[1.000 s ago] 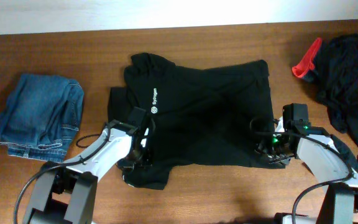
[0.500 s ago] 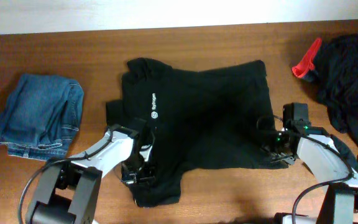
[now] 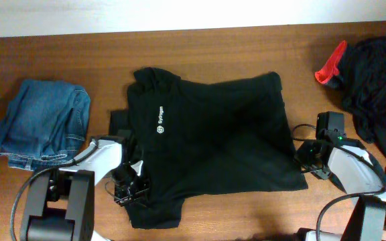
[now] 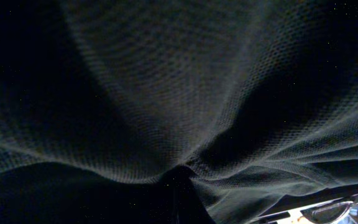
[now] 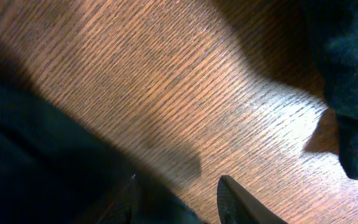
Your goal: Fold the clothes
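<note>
At the middle of the counter (image 3: 233, 214) lies the black shirt (image 3: 213, 144), spread nearly flat but skewed, its collar toward nine o'clock and its white logo (image 3: 161, 129) facing up; the folded jeans (image 3: 42, 124) sit well apart at nine o'clock, and the pile of dark clothes (image 3: 377, 87) with its red part (image 3: 328, 67) waits at two o'clock.

My left fingers (image 3: 129, 189) are at the shirt's seven o'clock corner; in the left wrist view cloth fills everything and its pleats run to one pinched point, so I judge them clamped on a gathered bunch of shirt. My right fingers (image 3: 308, 159) sit at the four o'clock edge; the right wrist view shows the tips standing apart with bare wood between them and dark cloth just beside one tip, so I read them as holding nothing.

My worry is the imbalance; if I lift or pull on the left alone, the shirt will likely pivot and drag, and the skew will worsen. The bunched grip may hold more than one layer, which would carry a hidden crease into the fold; the sleeve at eight o'clock looks partly tucked under and could stay trapped. On the right, closing from here might nip only the hem's edge or bare wood, and a thin bite on soft fabric could slip mid-lift.
</note>
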`<move>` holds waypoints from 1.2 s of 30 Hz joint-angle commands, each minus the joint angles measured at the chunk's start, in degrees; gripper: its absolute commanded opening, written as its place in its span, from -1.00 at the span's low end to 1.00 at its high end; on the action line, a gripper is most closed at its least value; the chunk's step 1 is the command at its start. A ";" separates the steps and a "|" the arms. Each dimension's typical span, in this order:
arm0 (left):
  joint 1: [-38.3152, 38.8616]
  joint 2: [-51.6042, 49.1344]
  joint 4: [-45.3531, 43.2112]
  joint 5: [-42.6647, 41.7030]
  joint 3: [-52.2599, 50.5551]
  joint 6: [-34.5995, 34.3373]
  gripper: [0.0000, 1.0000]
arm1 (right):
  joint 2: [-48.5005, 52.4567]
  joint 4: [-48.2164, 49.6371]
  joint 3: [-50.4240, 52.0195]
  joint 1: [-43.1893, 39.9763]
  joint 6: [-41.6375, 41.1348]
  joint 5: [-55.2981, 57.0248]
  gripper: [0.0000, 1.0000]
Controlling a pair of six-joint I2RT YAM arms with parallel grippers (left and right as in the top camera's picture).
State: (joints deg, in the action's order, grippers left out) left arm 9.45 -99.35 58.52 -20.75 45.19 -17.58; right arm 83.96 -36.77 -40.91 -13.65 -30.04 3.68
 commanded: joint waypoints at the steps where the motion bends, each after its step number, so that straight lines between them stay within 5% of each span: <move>1: -2.71 1.01 -0.33 3.74 -0.63 2.67 -0.99 | -0.02 0.02 -1.77 -0.35 -0.68 0.98 -0.09; 11: -2.69 15.82 -0.48 4.13 1.53 5.92 -0.92 | -3.74 -6.05 -9.81 -0.17 16.65 -26.82 -0.04; 16: -2.69 22.29 -1.66 4.55 1.60 5.88 -0.80 | -3.72 -11.15 -8.79 1.16 16.61 -26.97 -0.21; 19: -2.69 22.27 -1.66 6.34 1.57 5.90 -0.80 | -2.64 -10.45 -6.47 4.00 15.26 -23.19 0.00; 23: -2.69 21.03 -1.66 6.62 1.57 5.90 -0.79 | 0.00 -6.19 -2.67 7.37 11.32 -19.69 0.04; 30: -2.69 18.93 -0.33 6.62 1.57 5.79 -0.78 | 4.33 -1.09 0.15 10.67 2.34 -15.45 -0.85; 36: -2.69 16.68 0.35 6.60 0.50 3.91 -0.79 | 7.21 -0.90 0.15 10.69 -2.23 -10.49 -0.92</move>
State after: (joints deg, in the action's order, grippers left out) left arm 6.72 -81.28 58.83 -14.50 46.02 -12.99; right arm 88.84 -38.20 -41.32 -3.31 -28.53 -12.45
